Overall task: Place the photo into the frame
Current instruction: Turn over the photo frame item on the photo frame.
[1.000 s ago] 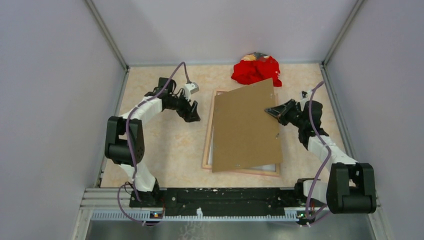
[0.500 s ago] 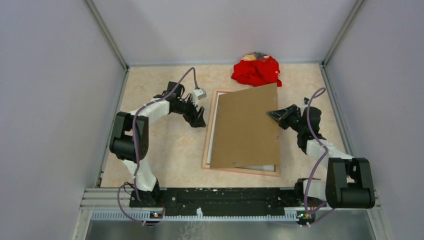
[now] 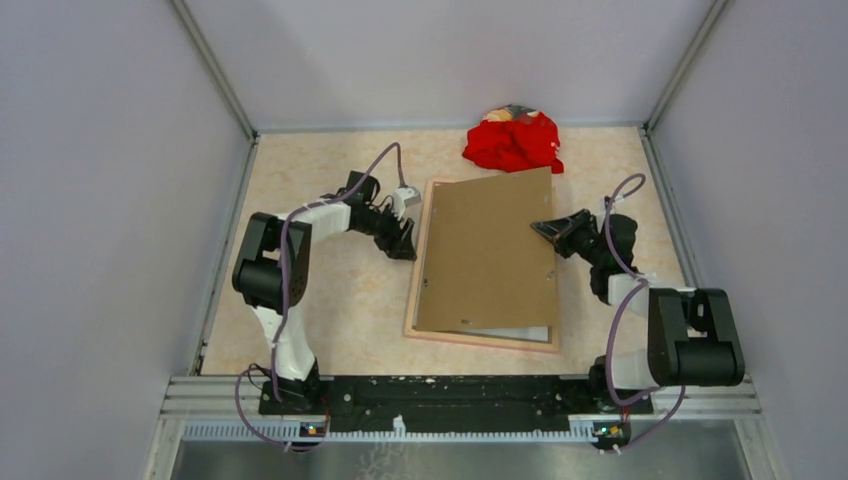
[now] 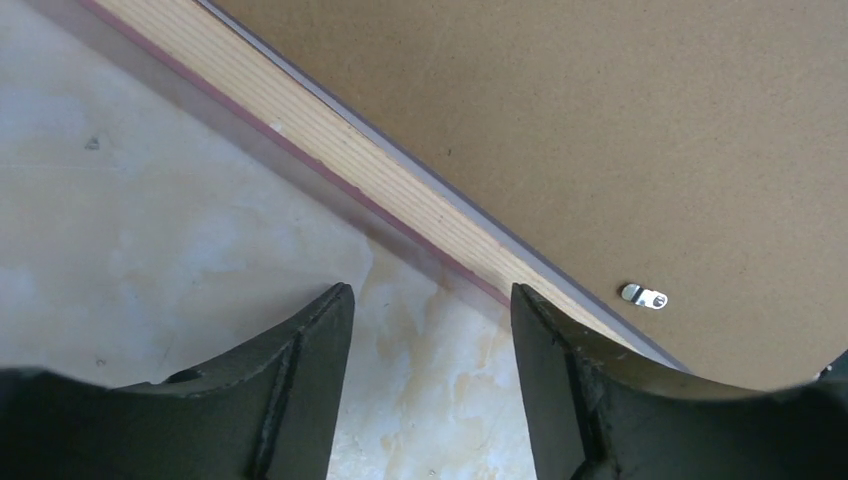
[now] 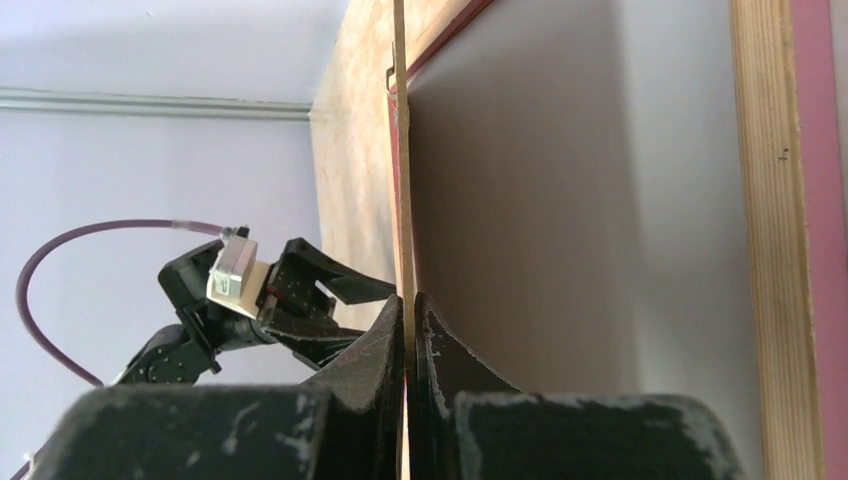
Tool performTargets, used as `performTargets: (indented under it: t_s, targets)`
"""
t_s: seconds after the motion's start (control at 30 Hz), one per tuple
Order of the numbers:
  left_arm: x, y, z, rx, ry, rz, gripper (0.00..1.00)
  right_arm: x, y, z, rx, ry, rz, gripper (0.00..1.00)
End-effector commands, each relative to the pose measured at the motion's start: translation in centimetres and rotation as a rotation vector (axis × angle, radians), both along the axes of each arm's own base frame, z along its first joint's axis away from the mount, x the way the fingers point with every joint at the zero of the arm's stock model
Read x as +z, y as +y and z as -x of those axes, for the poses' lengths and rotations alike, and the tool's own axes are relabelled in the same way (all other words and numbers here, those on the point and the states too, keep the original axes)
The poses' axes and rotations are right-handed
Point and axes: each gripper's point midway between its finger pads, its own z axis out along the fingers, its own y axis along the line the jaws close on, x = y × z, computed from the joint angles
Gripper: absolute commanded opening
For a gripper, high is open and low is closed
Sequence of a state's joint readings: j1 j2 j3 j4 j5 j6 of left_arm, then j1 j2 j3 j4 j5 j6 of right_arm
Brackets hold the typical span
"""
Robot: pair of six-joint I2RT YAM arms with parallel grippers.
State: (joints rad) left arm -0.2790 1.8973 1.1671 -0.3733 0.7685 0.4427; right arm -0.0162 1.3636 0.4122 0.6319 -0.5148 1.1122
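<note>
The frame [image 3: 412,300] lies face down on the table, tan wood up with a pink outer edge. A brown backing board [image 3: 490,250] rests slanted over it. My right gripper [image 3: 545,228] is shut on the board's right edge, which runs edge-on between its jaws [image 5: 408,310]. Under the board a pale sheet [image 3: 520,335] lies inside the frame; the photo's printed side is hidden. My left gripper [image 3: 405,238] stands open and empty over the table by the frame's left rail [image 4: 380,170]. In the left wrist view the left gripper [image 4: 430,300] stands just short of that rail.
A red cloth heap [image 3: 512,140] lies at the back, just beyond the frame's far right corner. A small metal clip [image 4: 643,296] sits on the backing board [image 4: 600,120] near its left edge. Grey walls close in the table on three sides.
The left gripper has moved right to the frame's left rail and its jaws have narrowed a little. The right gripper has shifted the board left, squarer over the frame.
</note>
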Motion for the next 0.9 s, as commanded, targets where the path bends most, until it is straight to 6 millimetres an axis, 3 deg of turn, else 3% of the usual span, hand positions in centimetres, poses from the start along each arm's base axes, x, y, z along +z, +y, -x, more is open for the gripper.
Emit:
performTargets:
  t_s: [0.0,0.27,0.67,0.87]
  targets:
    - [0.2,-0.9,-0.6,-0.016,-0.013,0.041,0.62,1.9,0.1,-0.8,0.017,-0.104,-0.017,0.0]
    - [-0.5,-1.3,0.0,-0.042,0.012,0.052,0.48,0.8,0.0,-0.4,0.037,-0.117,0.045,0.0]
    - [-0.3,-1.8,0.7,-0.078,0.012,0.049,0.39,-1.0,-0.7,0.5,0.051,-0.135,0.234,0.0]
    - [-0.3,-1.8,1.0,-0.089,0.015,0.042,0.37,-0.4,-1.3,-0.7,0.026,-0.159,0.284,0.0]
